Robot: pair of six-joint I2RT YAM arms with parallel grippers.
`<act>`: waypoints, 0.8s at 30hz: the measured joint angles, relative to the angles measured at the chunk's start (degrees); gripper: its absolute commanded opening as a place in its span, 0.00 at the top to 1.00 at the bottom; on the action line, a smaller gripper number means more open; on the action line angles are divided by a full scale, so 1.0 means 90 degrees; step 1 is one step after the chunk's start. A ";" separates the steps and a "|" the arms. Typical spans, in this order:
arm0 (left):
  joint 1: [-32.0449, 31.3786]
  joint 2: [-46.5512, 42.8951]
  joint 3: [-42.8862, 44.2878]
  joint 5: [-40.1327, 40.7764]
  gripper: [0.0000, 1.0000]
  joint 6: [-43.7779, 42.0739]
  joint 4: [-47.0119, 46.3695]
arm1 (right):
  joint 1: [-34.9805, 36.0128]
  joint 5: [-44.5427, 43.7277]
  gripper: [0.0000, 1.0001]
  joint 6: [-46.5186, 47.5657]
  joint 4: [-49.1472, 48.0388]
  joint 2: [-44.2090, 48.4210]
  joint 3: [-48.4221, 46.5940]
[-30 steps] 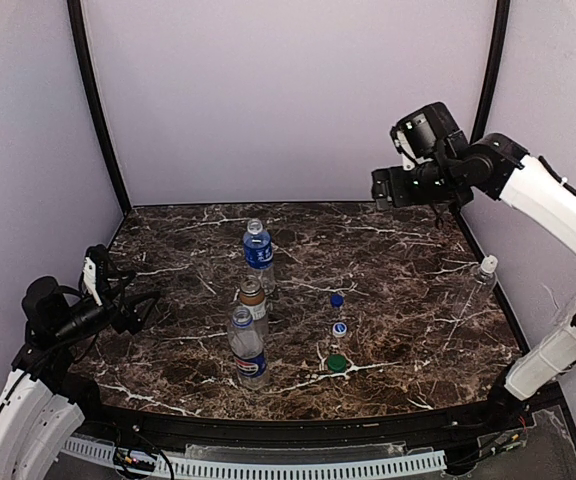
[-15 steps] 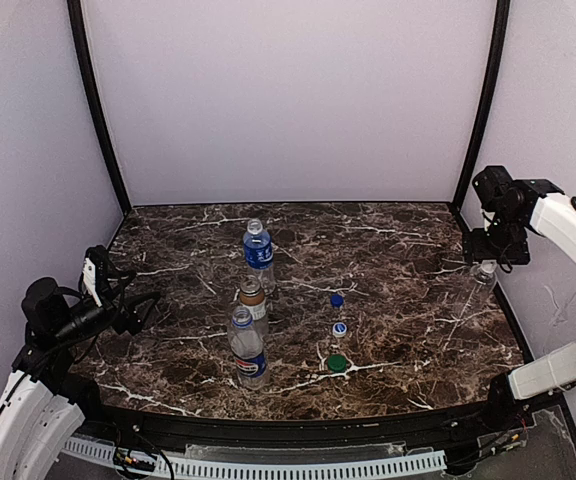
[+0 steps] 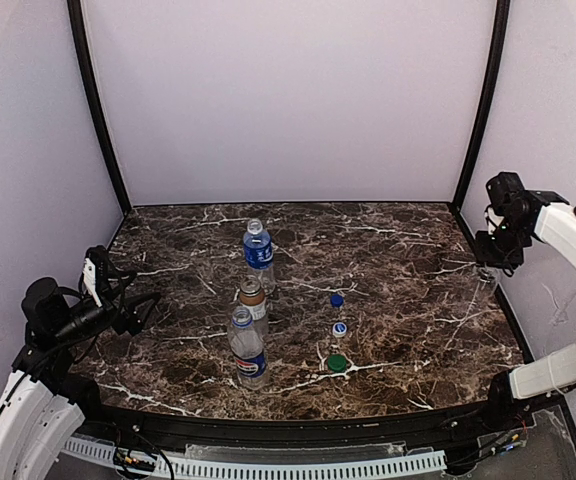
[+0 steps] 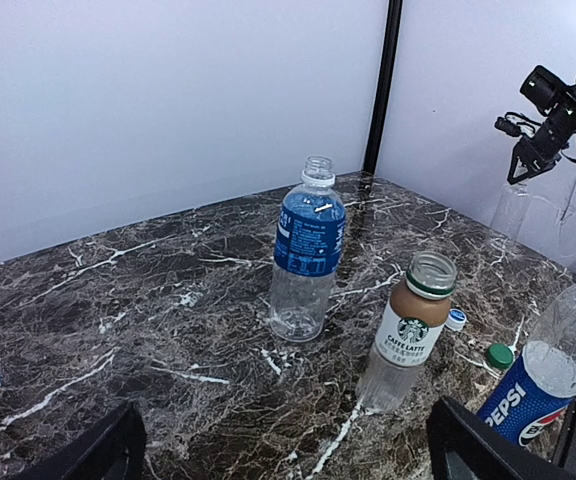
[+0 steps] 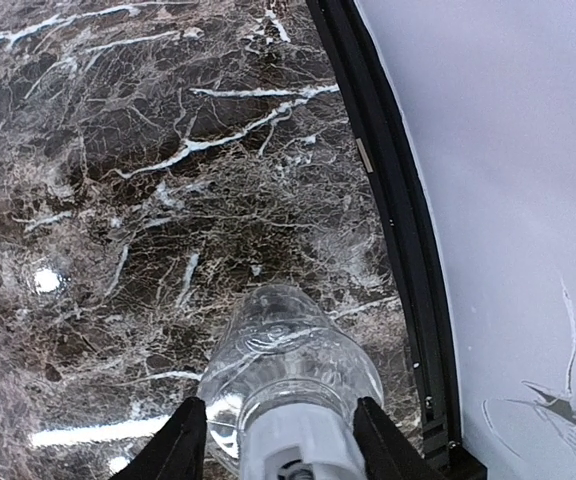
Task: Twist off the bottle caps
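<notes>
In your right wrist view, the white cap of the plain clear bottle shows between the jaws, and the right hand is still closing, not yet gripping it. From above, that hand hides the cap. The Pepsi bottle runs off the left wrist view's right edge.

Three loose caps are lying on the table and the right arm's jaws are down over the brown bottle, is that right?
Not quite: the jaws of the right gripper straddle the plain clear bottle, not the brown bottle; the right wrist view shows it. Three loose caps do lie on the table.
</notes>
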State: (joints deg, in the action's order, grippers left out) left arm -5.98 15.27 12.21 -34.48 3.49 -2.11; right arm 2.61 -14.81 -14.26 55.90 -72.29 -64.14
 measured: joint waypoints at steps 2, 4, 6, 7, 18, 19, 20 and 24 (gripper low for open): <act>0.0000 0.0000 0.0000 -0.0012 0.01 0.0000 0.0000 | 0.0000 0.0063 0.62 0.0027 -0.0058 0.0007 0.0015; 0.0000 0.0000 -0.0002 -0.0024 0.01 0.0000 0.0000 | 0.0000 0.0102 0.74 0.0024 -0.0078 0.0039 0.0046; 0.0000 0.0000 -0.0002 -0.0027 0.01 0.0002 0.0000 | 0.0000 0.0131 0.88 0.0032 -0.0078 0.0073 0.0061; 0.0000 0.0000 -0.0002 -0.0029 0.01 0.0000 0.0000 | 0.0000 0.0136 0.94 0.0000 -0.0078 0.0083 0.0061; 0.0002 -0.0002 -0.0002 -0.0053 0.03 -0.0005 -0.0002 | 0.0056 0.0359 1.00 0.0078 0.0046 0.0124 -0.0255; 0.0002 -0.0007 -0.0002 -0.0056 0.04 -0.0007 -0.0002 | 0.0100 0.0381 1.00 0.0078 0.0068 0.0163 -0.0391; 0.0002 -0.0015 -0.0002 -0.0056 0.04 -0.0015 -0.0002 | 0.0189 0.0386 1.00 0.0056 0.0112 0.0197 -0.0556; 0.0005 -0.0039 0.0012 -0.0087 0.06 -0.0104 0.0005 | 0.1061 0.0372 1.00 -0.0070 0.0112 0.0328 -0.1656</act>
State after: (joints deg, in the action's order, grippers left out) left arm -5.93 14.92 12.32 -35.27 2.55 -2.07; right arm 12.16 -11.46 -14.90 56.90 -69.34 -79.05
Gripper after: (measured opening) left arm 0.950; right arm 0.296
